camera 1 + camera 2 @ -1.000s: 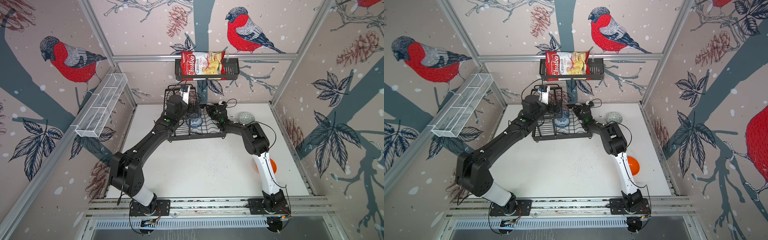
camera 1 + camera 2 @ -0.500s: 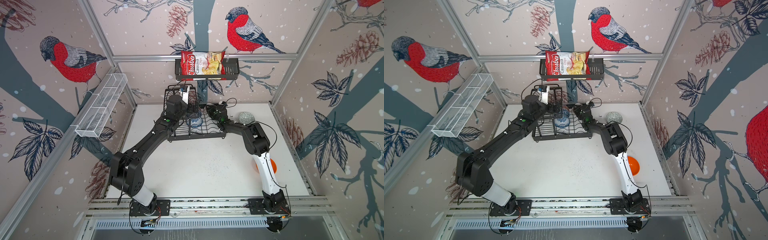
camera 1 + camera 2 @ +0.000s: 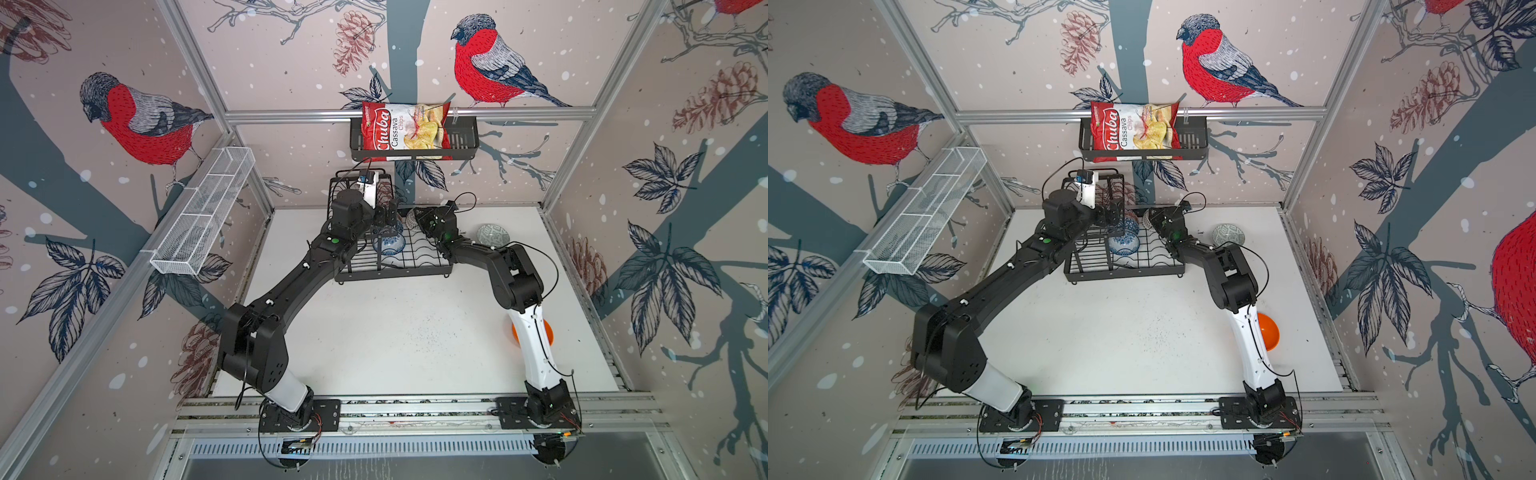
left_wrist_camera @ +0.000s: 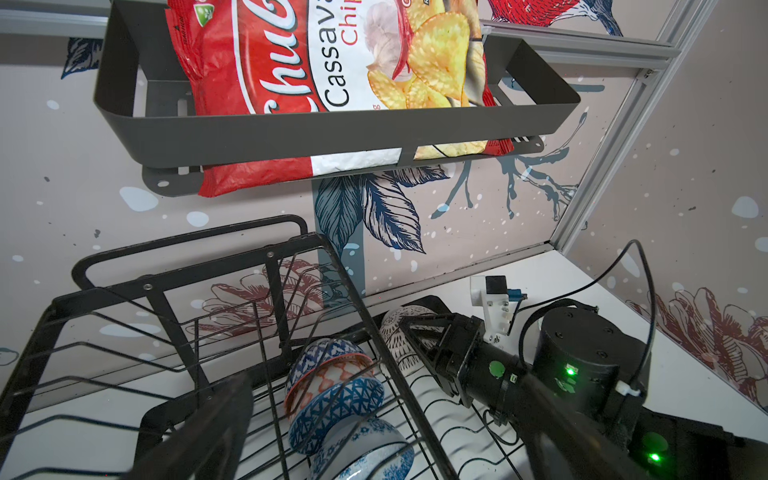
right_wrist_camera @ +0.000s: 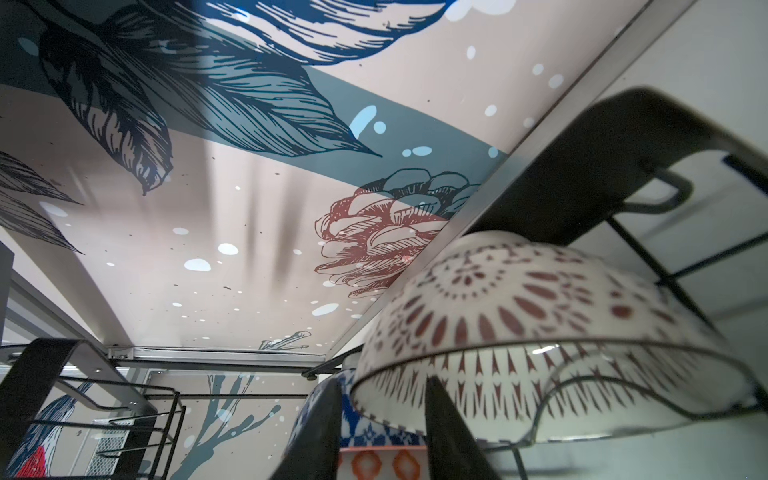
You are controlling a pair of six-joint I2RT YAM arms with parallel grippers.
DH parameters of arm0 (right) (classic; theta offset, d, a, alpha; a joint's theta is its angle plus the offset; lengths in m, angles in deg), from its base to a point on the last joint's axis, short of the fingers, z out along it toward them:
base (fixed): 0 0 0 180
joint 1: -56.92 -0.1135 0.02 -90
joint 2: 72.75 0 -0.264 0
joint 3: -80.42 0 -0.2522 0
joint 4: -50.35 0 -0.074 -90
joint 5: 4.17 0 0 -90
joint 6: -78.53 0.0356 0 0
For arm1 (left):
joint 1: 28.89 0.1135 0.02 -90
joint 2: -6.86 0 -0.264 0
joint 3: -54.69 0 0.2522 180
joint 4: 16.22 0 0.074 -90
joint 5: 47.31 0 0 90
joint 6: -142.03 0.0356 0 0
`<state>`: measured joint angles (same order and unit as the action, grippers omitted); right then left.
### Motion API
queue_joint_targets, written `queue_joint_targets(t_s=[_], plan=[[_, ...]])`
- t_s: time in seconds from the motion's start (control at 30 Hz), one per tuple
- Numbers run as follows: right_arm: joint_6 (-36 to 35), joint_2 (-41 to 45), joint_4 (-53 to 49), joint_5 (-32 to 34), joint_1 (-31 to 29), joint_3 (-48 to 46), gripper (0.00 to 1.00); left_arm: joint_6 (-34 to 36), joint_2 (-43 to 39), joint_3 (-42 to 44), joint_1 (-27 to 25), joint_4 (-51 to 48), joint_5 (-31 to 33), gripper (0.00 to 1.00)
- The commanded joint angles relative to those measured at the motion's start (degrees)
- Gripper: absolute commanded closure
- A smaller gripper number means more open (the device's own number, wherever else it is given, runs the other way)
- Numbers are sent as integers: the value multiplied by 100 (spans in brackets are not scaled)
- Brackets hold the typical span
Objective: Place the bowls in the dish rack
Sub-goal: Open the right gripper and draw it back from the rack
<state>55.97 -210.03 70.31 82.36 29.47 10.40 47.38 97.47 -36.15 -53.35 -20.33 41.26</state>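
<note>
My right gripper [image 5: 381,380] eased apart, astride white bowl [image 5: 519,299] in rack [image 3: 395,272]; I'll back straight out, no snag.

A dish rack [image 3: 395,272] is set at the back middle of the worktop [image 3: 395,332], with a row of bowls [image 3: 388,243] stood on edge inside. A lone bowl [image 3: 493,235] is placed right of it. A further bowl [image 3: 1270,332] is seen nearer the front right. A chips bag [image 3: 403,131] is held in a wall basket [image 3: 461,137] above.
</note>
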Motion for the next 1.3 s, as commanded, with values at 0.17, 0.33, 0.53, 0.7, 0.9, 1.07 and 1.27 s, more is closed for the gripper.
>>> queue_joint_targets(t_s=[0.17, 0.33, 0.53, 0.7, 0.9, 1.07, 1.27], plan=[[-108, 157, -6, 21, -10, -22, 64, -80, -34, 7, 29, 90, -72, 2], [-119, 268, 12, 30, -9, -127, 63, -88, -36, 5, 41, 81, -67, 2], [-238, 437, -58, 12, 6, -243, 60, -124, 9, -35, 47, 63, -107, 2], [-359, 702, -59, -5, 20, -451, 55, -185, -19, -17, 91, 81, -121, 1], [-826, 1317, -52, 74, 52, -1018, 43, -204, -83, -3, 101, 87, -133, 1], [-1287, 2002, -257, 295, 88, -1545, 36, -330, -156, 17, 109, 133, -264, 1], [-2084, 2862, -946, 833, 106, -2004, 24, -392, -210, 122, 109, 252, -320, 2]])
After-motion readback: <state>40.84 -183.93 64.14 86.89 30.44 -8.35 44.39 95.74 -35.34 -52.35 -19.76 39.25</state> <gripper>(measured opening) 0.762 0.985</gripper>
